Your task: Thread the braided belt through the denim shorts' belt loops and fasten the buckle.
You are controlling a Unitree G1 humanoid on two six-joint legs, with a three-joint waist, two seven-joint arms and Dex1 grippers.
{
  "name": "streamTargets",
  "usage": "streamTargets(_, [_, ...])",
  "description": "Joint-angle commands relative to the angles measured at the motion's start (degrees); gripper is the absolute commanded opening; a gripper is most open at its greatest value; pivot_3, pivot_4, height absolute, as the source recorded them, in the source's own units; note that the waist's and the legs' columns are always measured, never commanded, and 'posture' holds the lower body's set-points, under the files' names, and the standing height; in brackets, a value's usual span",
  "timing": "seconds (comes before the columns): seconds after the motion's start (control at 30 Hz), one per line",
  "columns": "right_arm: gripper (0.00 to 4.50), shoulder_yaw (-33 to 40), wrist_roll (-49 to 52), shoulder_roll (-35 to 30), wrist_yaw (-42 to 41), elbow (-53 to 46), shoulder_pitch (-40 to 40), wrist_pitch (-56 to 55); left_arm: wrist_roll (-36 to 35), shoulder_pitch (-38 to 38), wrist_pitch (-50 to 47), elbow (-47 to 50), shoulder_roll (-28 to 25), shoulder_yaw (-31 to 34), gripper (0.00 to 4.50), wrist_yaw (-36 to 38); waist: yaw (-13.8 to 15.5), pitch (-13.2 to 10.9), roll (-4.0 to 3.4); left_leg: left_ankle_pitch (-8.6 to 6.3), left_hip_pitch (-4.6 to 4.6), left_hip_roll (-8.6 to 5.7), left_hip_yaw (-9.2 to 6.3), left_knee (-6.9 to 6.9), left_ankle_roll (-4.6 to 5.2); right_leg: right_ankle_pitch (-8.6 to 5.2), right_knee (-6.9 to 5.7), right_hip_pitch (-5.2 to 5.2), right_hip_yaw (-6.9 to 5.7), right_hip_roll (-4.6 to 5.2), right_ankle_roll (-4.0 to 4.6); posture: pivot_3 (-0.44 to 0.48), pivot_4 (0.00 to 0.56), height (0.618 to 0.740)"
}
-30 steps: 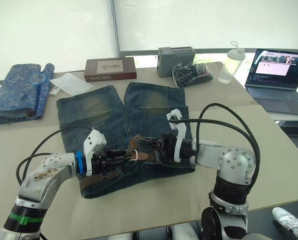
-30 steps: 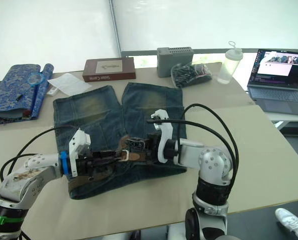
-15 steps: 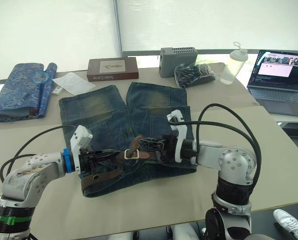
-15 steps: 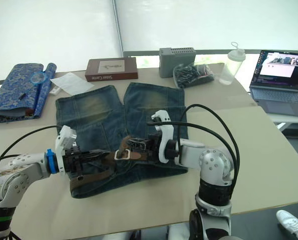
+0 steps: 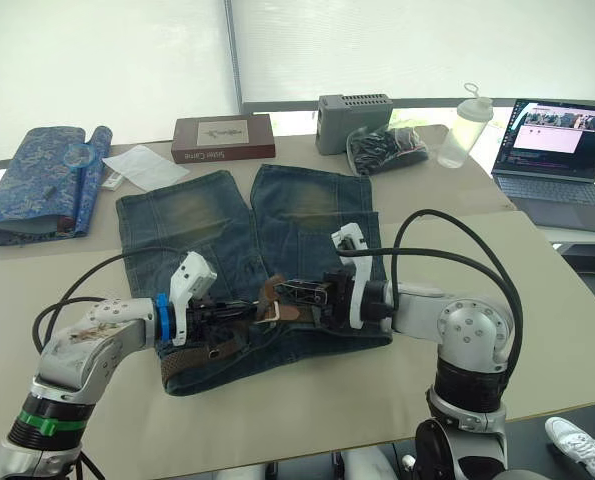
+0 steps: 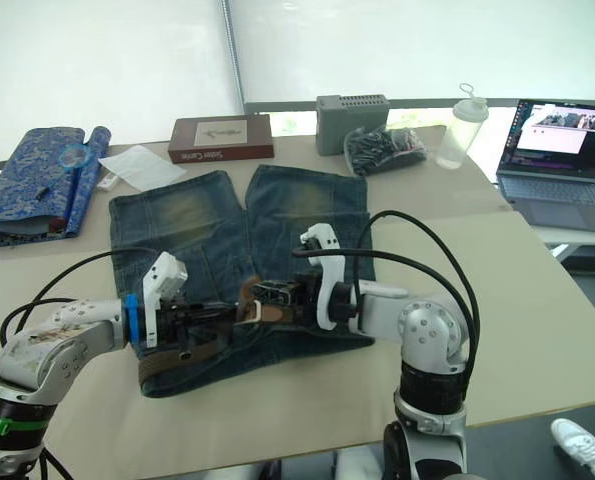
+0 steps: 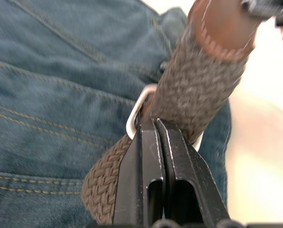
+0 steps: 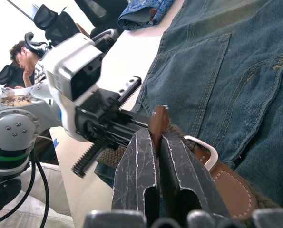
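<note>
The denim shorts (image 5: pixel 207 225) lie flat on the table with the waistband nearest me. The braided belt (image 5: pixel 192 358) runs along that waistband up to the silver buckle (image 5: pixel 270 312). My left gripper (image 7: pixel 154 122) is shut, its tips pressed against the braided belt (image 7: pixel 189 95) right beside the buckle (image 7: pixel 133 121); I see nothing between its fingers. My right gripper (image 8: pixel 153 133) faces it from the other side, shut on the belt's brown leather end (image 8: pixel 158 121) just above the buckle (image 8: pixel 205 149). The belt loops are hidden under the belt and grippers.
At the table's far side are a blue patterned rolled cloth (image 5: pixel 37 185), white paper (image 5: pixel 142 165), a brown box (image 5: pixel 222 138), a grey box (image 5: pixel 352 108), a black bag (image 5: pixel 385 150) and a bottle (image 5: pixel 464 128). A laptop (image 5: pixel 557 150) stands far right. A person (image 8: pixel 22 54) sits behind.
My left gripper has gone from open to shut; it drew back to the left, then returned to the buckle. The right gripper keeps its grip on the belt end.
</note>
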State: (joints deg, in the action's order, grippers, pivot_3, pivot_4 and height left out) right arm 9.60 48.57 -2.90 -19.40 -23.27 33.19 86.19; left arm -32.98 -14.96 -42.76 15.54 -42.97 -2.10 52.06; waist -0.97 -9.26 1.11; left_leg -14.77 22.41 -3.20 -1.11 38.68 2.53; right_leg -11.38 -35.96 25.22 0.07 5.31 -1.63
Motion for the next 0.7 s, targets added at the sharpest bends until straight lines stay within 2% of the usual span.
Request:
streamTargets(0.03, [0.0, 0.77, 2.65, 0.47, -0.24, -3.31, 0.74, -2.49, 3.51, 1.34, 1.96, 0.7, -1.17, -2.65, 0.12, 0.68, 0.01, 0.0, 0.0, 0.0, 0.0, 0.0, 0.0, 0.0, 0.0, 0.0, 0.0, 0.0, 0.01, 0.01, 0.0, 0.0, 0.15, 0.74])
streamTargets(0.27, [0.0, 4.81, 7.61, 0.72, -0.29, -4.68, 3.16, -4.19, 9.3, 1.56, 2.52, -1.12, -1.42, -6.26, 0.12, -1.51, 0.05, 0.0, 0.0, 0.0, 0.0, 0.01, 0.0, 0.0, 0.0, 0.0, 0.01, -0.01, 0.01, 0.02, 0.0, 0.0, 0.15, 0.74])
streamTargets(0.7, [0.0, 15.25, 19.82, -0.04, 5.73, -0.32, 9.23, -9.29, 11.13, 4.25, 4.21, -1.72, -3.83, -4.83, 0.12, -1.07, -0.2, -0.02, -0.06, 0.0, -0.01, 0.01, 0.0, -0.01, 0.01, 0.0, -0.01, 0.0, 0.02, 0.02, 0.0, 0.0, 0.15, 0.74])
